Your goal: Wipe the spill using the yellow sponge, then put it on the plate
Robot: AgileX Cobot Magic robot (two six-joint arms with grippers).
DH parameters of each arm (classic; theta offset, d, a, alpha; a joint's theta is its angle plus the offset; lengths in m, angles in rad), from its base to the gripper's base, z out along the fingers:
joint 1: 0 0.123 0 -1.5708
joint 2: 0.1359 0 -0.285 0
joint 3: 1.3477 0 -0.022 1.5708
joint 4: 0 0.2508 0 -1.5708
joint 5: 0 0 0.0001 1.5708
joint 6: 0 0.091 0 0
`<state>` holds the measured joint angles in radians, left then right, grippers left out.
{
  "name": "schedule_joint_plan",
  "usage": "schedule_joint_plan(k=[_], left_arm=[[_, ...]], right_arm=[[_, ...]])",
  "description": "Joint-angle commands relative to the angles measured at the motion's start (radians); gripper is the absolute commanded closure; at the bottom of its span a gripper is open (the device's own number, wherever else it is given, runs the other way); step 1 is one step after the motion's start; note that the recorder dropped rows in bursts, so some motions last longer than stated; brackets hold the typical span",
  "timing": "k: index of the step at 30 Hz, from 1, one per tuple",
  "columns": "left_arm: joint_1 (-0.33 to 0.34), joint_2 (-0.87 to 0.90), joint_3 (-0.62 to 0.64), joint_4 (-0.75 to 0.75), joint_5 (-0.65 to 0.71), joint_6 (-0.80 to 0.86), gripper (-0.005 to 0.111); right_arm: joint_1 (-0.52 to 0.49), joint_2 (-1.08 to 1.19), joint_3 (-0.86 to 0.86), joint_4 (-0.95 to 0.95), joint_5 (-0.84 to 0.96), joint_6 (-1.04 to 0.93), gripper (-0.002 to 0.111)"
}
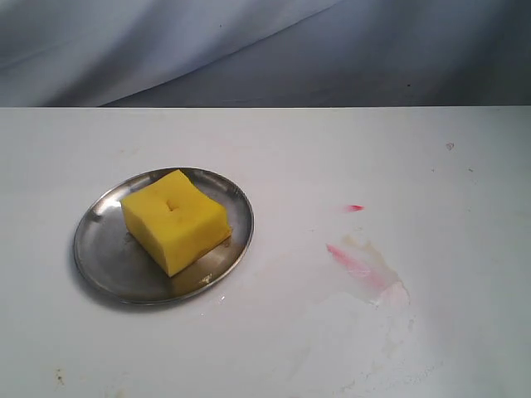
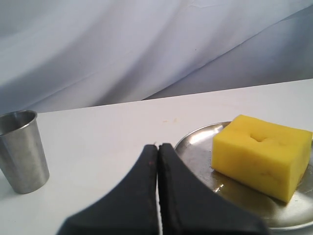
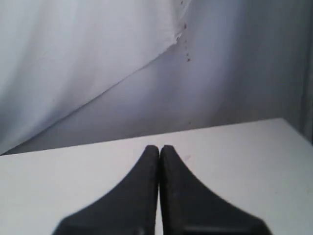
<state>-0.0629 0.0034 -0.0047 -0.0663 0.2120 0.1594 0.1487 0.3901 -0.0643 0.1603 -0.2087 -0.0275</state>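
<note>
The yellow sponge (image 1: 174,220) rests on the steel plate (image 1: 104,257) at the table's left, a small dent in its top. No amber spill shows on the table. In the left wrist view my left gripper (image 2: 158,146) is shut with nothing in it, just short of the plate (image 2: 195,147) and apart from the sponge (image 2: 261,154). My right gripper (image 3: 159,147) is also shut and empty, over bare white table. Neither gripper appears in the exterior view.
A pink-red streak with a pale smear (image 1: 365,269) and a small red dot (image 1: 354,207) mark the table right of the plate. A steel cup (image 2: 22,152) stands upright beside the left gripper. A grey cloth backdrop (image 1: 265,50) hangs behind the table.
</note>
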Motion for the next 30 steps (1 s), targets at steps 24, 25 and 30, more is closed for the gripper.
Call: schedule_joint_plan(k=[24,25,30], left_arm=[[-0.006,-0.003,0.005,-0.003,-0.007,0.000,0.107],[-0.006,-0.003,0.005,-0.003,-0.007,0.000,0.107],[-0.006,-0.003,0.005,-0.003,-0.007,0.000,0.107]], right_arm=[[-0.059,-0.390,0.064,-0.115,0.171,0.040,0.108],[-0.059,-0.390,0.064,-0.115,0.171,0.038,0.108],[-0.059,-0.390,0.064,-0.115,0.167,0.038,0.108]])
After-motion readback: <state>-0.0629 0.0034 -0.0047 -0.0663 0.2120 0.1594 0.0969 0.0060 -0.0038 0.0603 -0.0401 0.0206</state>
